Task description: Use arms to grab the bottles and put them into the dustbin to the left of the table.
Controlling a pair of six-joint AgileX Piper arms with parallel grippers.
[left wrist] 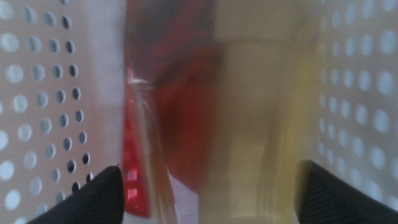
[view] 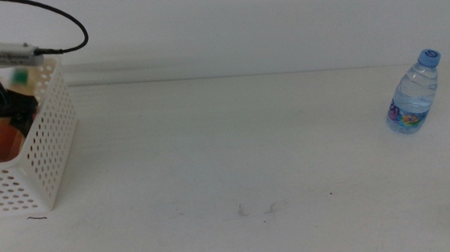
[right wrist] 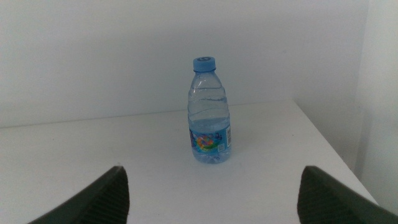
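Observation:
My left gripper (view: pixel 8 107) reaches down into the white perforated dustbin (view: pixel 54 147) at the table's left edge. In the left wrist view the left gripper (left wrist: pixel 211 199) is open, and the yellow-liquid bottle (left wrist: pixel 261 124) fills the gap between its jaws. The red can (left wrist: pixel 171 112) lies just behind it, with perforated basket walls (left wrist: pixel 43 112) on both sides. The yellow bottle (view: pixel 1 142) shows as an orange-yellow patch inside the bin. The clear water bottle (view: pixel 414 93) with a blue cap stands upright at the far right. My right gripper (right wrist: pixel 211 199) is open and well short of the water bottle (right wrist: pixel 209 115).
The white table (view: pixel 235 157) has faint scuff marks near the front middle. A black cable (view: pixel 56 18) loops above the bin. The table's right edge (right wrist: pixel 329 149) runs close to the water bottle.

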